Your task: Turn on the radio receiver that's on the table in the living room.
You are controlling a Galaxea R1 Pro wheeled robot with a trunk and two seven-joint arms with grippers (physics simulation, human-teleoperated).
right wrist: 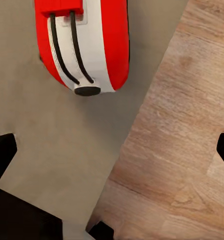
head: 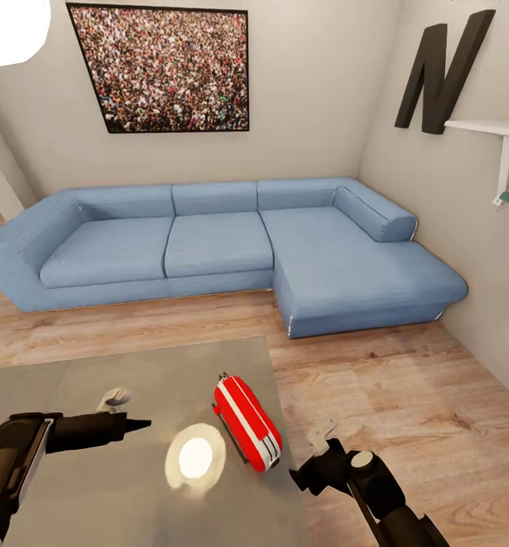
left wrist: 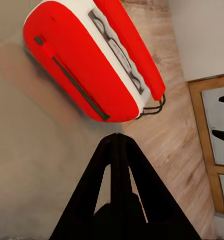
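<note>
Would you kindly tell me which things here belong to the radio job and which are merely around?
Job:
radio receiver
table
left pincer, shut
right pincer, open

Merely around:
blue sofa
crowd photo
letter N
wall shelf

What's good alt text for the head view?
A red radio receiver lies near the right edge of a glossy grey table, flanked by the left end effector and right end effector. Behind is a blue sofa.
</note>
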